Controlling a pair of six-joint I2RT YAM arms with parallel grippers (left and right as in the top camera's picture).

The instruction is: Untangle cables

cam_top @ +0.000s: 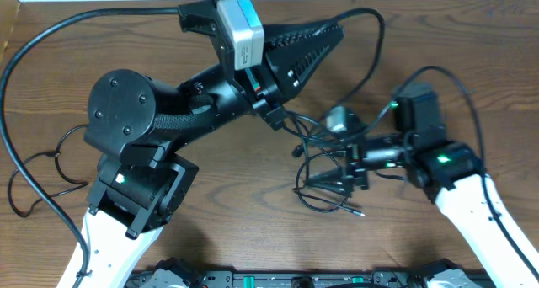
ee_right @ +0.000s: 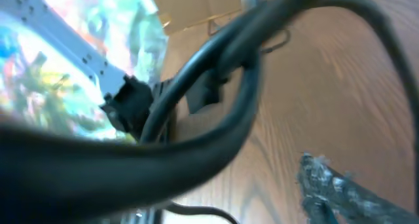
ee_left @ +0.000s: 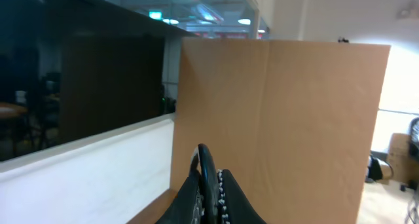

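Note:
A tangle of thin black cables [cam_top: 313, 172] hangs above the wooden table right of centre, with a small plug end [cam_top: 360, 212] at its near side. My left gripper [cam_top: 335, 31] is raised at the back and shut on one thin cable [ee_left: 207, 166]. That cable arcs from its tips [cam_top: 379, 35] down to the tangle. My right gripper [cam_top: 347, 167] points left into the tangle with its fingers apart. In the right wrist view a blurred black cable [ee_right: 196, 119] crosses close in front, and only one finger [ee_right: 334, 188] shows.
My right gripper's grey-white camera [cam_top: 339, 118] sits at the tangle's far edge. Another thin black loop [cam_top: 34, 166] lies near the left table edge beside the left arm's base [cam_top: 135, 187]. A brown cardboard panel [ee_left: 281, 112] stands beyond the table.

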